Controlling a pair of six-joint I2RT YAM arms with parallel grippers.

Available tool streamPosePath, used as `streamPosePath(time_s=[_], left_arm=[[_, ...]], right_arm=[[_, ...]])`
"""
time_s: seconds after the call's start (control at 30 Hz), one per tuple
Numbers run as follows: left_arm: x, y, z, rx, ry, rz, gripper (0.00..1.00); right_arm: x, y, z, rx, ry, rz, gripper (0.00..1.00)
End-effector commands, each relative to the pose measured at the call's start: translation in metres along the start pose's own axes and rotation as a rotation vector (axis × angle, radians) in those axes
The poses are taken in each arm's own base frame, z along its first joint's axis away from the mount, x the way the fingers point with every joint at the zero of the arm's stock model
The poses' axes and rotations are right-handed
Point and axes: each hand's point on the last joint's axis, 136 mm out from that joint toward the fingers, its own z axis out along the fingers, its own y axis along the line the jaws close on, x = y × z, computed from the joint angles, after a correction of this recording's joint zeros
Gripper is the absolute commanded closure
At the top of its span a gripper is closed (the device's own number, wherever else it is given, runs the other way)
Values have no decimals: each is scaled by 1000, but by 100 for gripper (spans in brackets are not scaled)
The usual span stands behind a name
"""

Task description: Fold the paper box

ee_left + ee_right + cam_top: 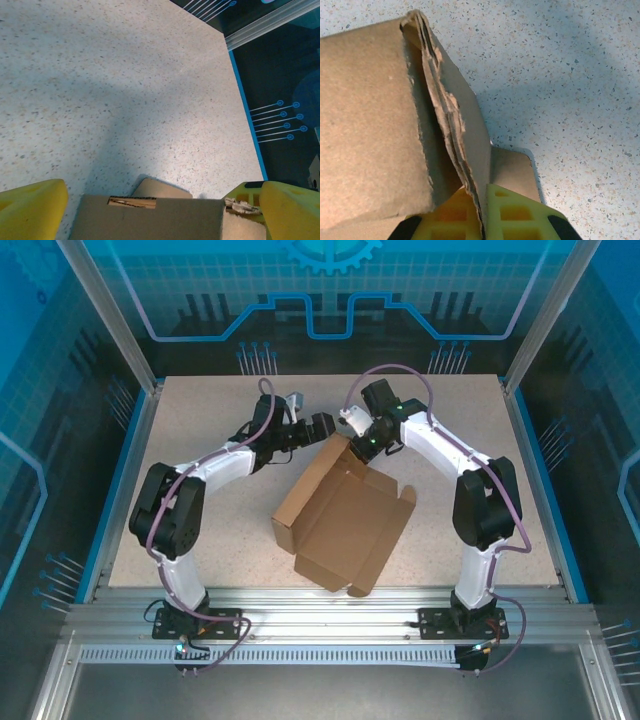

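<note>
The left gripper (320,426) hangs at about 11 o'clock of the paper box (340,525). Its yellow fingers (30,212) are spread wide to either side of a raised cardboard wall. The wall's top edge stands between them, and I cannot tell whether either pad touches it. The box sits in the middle of the table (200,420), turned so one corner points to 12 o'clock; walls stand along its left and far sides, while the side toward 3 o'clock looks unfinished. At the 12 o'clock corner the right gripper (362,440) has its fingers pressed together on the doubled wall, pinching the ragged layered edge.

The step in hand looks like folding the far wall over and seating its tabs. To do it well, the right pinch should serve as an anchor and not drag the corner. The left should come down square over the wall edge, close on both layers and roll them inward along the crease — a skewed grab would likely crush the corrugation or spring a tab from its slot
</note>
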Motion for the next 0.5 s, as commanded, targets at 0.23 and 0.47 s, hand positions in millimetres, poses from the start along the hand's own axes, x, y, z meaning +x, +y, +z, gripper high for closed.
streamPosePath(time_s=[0.23, 0.47], left_arm=[[-1, -12, 26, 105, 43, -27, 1], [4, -5, 41, 84, 74, -43, 1]], right_arm=[[14, 11, 17, -49, 49, -4, 94], [16, 11, 16, -45, 46, -1, 93]])
